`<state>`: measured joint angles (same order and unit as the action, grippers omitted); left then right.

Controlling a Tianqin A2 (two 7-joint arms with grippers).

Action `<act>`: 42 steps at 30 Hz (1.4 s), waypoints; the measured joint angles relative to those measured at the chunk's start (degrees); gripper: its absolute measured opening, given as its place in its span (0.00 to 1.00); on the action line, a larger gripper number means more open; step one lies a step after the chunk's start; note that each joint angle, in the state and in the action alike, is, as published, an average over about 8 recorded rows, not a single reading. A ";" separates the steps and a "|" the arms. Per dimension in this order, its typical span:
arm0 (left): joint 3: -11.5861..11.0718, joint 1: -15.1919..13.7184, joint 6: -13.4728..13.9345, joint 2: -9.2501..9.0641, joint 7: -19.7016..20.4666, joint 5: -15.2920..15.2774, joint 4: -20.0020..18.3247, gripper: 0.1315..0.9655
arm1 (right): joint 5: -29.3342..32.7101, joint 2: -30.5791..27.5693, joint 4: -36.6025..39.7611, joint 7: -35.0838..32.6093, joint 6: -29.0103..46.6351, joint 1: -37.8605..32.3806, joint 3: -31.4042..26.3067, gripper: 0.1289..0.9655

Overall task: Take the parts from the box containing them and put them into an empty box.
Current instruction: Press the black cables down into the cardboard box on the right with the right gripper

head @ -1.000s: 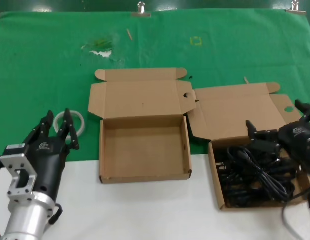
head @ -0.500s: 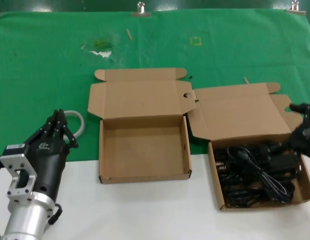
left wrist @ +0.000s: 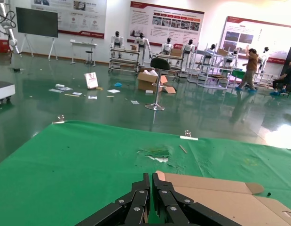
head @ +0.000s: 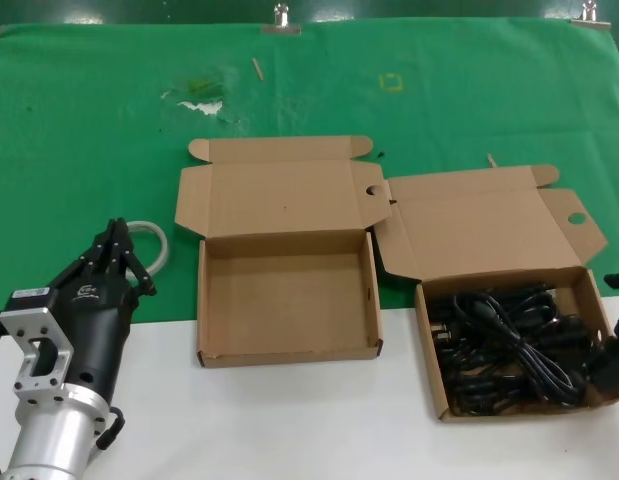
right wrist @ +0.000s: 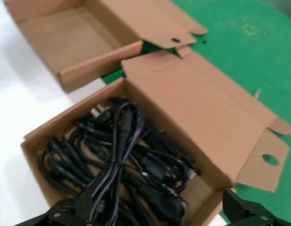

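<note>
R fingers (right wrist: 154, 212) spread over cords (right wrist: 121, 155), box edge (right wrist: 70, 120)

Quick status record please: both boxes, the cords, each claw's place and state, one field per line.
full box: shallow brown cardboard mailer box, robot's right, lid open
contents: tangled black power cords, all inside it
empty box: matching brown cardboard mailer, centre, lid open, nothing inside
left claw: shut, over the green cloth left of the empty box, beside a pale ring
right claw: open, above the cords, holding nothing
</note>
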<state>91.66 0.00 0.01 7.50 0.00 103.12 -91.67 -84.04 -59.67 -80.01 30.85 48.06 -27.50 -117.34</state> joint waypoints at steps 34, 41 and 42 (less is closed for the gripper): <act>0.00 0.00 0.00 0.00 0.00 0.00 0.00 0.03 | 15.56 11.71 2.33 -0.42 11.85 -5.32 -1.04 0.98; 0.00 0.00 0.00 0.00 0.00 0.00 0.00 0.03 | 15.79 11.80 1.36 -0.80 12.43 -4.38 -0.17 0.92; 0.00 0.00 0.00 0.00 0.00 0.00 0.00 0.03 | 15.82 11.83 1.34 -0.93 12.43 -4.24 -0.06 0.91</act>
<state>91.66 0.00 0.01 7.50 0.00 103.12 -91.67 -68.22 -47.84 -78.67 29.92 60.49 -31.74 -117.40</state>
